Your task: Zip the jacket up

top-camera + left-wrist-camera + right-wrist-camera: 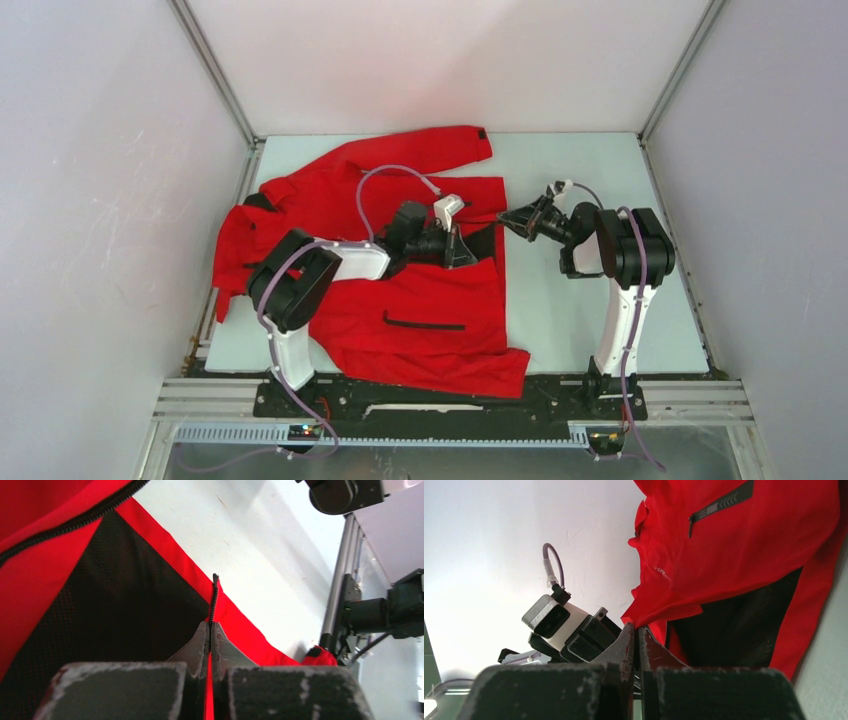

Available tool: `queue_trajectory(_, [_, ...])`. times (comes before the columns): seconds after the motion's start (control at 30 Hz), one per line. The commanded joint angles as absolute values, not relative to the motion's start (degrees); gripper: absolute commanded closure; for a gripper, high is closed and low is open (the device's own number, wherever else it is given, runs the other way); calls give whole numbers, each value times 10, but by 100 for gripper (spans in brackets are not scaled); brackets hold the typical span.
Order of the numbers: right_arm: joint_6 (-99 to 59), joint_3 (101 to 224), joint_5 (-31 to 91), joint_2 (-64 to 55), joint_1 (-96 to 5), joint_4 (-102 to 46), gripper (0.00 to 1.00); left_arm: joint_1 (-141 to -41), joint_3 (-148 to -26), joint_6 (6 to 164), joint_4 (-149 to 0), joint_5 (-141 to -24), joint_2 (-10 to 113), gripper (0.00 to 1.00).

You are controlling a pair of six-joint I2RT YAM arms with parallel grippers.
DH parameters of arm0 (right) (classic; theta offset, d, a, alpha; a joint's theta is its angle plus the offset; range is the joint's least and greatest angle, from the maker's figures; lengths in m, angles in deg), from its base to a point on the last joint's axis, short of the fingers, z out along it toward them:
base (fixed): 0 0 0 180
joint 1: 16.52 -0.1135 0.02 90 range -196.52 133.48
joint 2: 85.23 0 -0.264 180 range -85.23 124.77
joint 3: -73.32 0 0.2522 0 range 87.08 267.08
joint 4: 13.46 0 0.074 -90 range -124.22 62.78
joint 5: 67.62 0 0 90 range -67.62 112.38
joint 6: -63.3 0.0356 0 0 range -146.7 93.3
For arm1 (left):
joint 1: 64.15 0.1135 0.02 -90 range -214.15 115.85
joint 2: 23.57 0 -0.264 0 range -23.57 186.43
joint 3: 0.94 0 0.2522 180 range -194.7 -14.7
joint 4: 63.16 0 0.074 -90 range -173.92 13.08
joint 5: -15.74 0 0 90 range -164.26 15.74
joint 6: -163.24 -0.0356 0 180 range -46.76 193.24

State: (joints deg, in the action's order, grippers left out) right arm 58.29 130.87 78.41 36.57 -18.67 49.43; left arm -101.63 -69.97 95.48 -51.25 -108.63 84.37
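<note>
The red jacket (420, 300) lies spread on the left half of the table, front panels apart, with black mesh lining (120, 605) showing. My left gripper (462, 250) reaches over it and is shut on one front edge. The black zipper tape (214, 597) sticks up from between its fingertips (200, 642). My right gripper (508, 221) is at the jacket's right edge, shut, with a corner of the red fabric (749, 545) meeting its fingertips (626, 637). A black slanted pocket zip (721, 502) also shows in the top view (425, 323).
The pale table (580, 300) is boxed in by white walls with metal corner posts (215, 70). The left arm's wrist camera (554, 617) is close beside my right gripper. The right arm (390, 610) stands at the table's front edge, toward the right.
</note>
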Motion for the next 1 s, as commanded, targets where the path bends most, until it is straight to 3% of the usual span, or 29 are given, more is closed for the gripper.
queue_trajectory(0.0, [561,1294,772,334,-189,583,100,-1001,-651,1024,-428,-1115,790,100])
queue_trajectory(0.57, [490,1242,745,292,-227,600,100,-981,-642,1072,-308,-1129,794,100])
queue_trajectory(0.97, [499,1251,753,302,-230,601,100,-964,-658,1054,-352,-1110,800,100])
